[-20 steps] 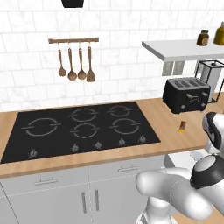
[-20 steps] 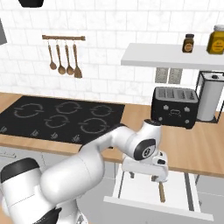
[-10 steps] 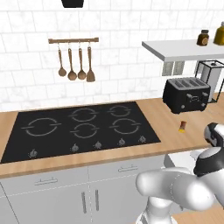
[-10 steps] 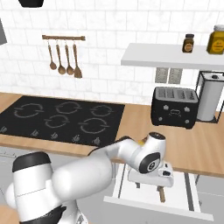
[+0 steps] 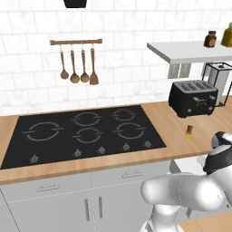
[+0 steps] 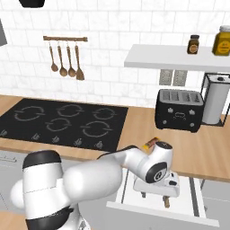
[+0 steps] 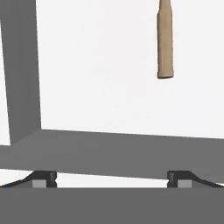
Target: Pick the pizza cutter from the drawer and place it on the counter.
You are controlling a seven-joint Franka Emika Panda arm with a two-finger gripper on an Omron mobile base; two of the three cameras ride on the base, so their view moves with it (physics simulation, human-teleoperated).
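My pincer (image 7: 112, 178) hangs wide over the drawer (image 6: 134, 186) — I'd take the pizza cutter (image 7: 165, 41) by its stiff, light wooden handle.

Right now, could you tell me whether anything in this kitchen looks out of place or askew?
One small thing: a yellow-brown cylinder lies alone on the counter in front of the toaster. The drawer is open, as the task needs, with the pizza cutter inside. Nothing looks spilled or damaged.

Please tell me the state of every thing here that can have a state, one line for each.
drawer: pulled open
pizza cutter: lying on the drawer floor, not gripped
claw: open, holding nothing, above the drawer
cooktop: bare, nothing on the burners
toaster: slots hold no bread
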